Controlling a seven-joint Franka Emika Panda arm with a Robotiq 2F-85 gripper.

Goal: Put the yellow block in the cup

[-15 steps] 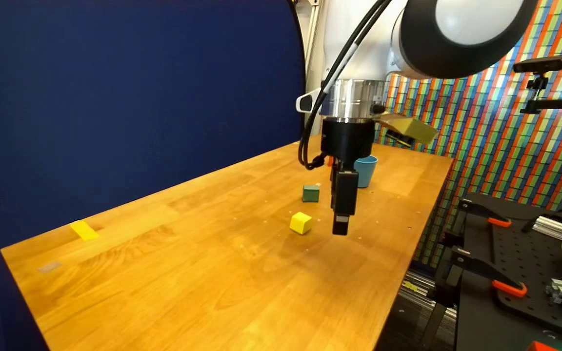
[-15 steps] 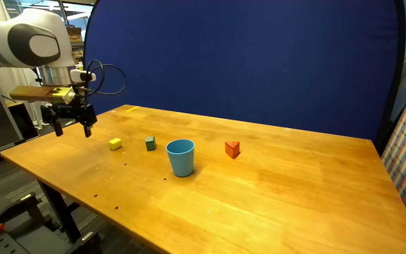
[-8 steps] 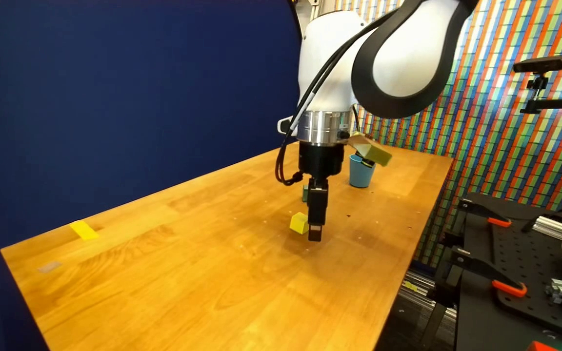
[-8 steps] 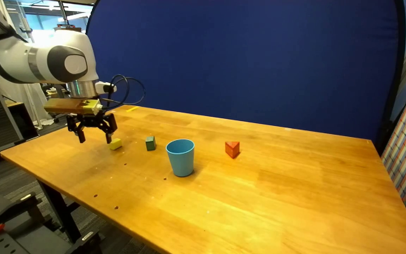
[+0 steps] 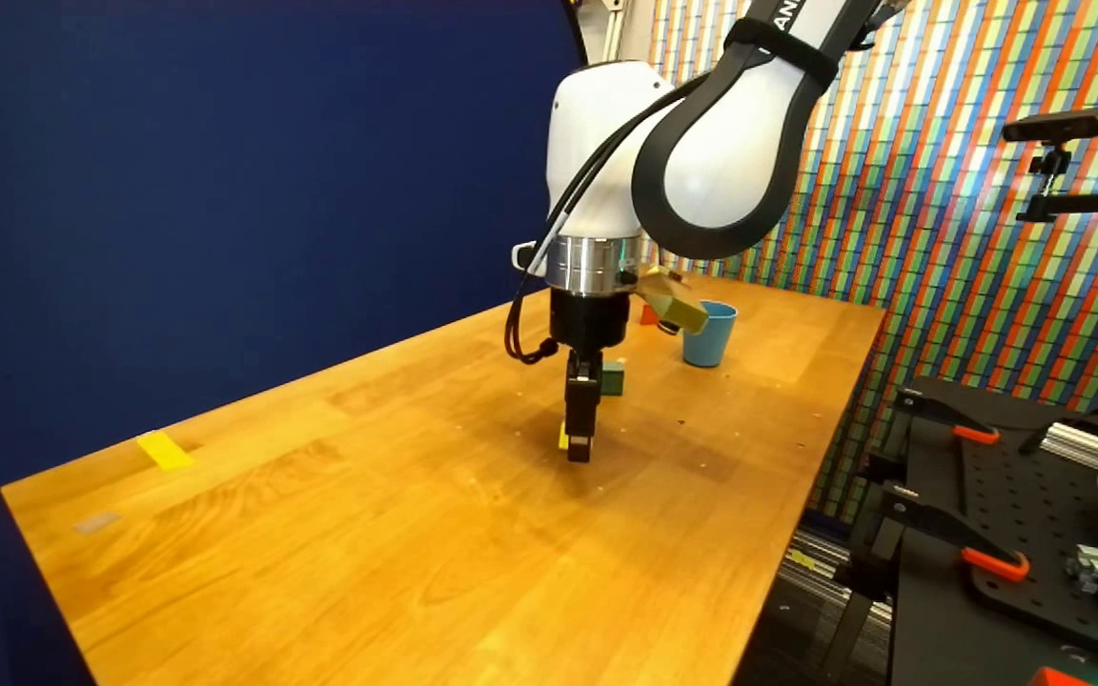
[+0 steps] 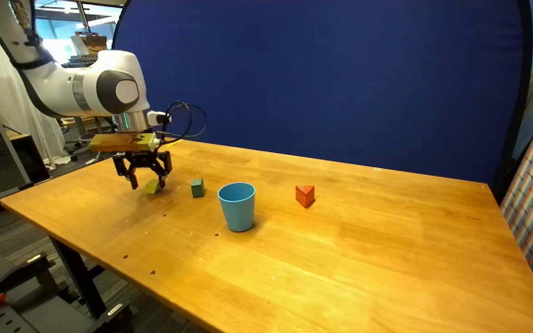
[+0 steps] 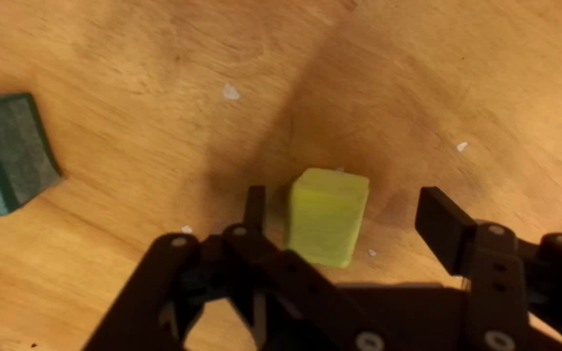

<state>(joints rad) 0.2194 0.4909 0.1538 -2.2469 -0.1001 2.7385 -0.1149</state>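
Observation:
The small yellow block (image 7: 329, 219) lies on the table. In the wrist view it shows between my two fingers, nearer the left one, with gaps on both sides. My gripper (image 7: 342, 207) is open and empty. In an exterior view my gripper (image 6: 148, 185) is over the yellow block (image 6: 152, 187), low above the table. In an exterior view a finger of my gripper (image 5: 579, 455) hides most of the yellow block (image 5: 563, 437). The light blue cup (image 6: 238, 210) stands upright and shows in both exterior views (image 5: 709, 335); it is out of the wrist view.
A green block (image 6: 197, 188) sits between the yellow block and the cup; it also shows in the wrist view (image 7: 12, 151). A red triangular block (image 6: 305, 195) stands beyond the cup. A flat yellow piece (image 5: 166, 451) lies at the table's edge by the blue backdrop.
My gripper has moved across the table towards the yellow block and down, and is now over it, still open. The yellow block and cup have not moved.

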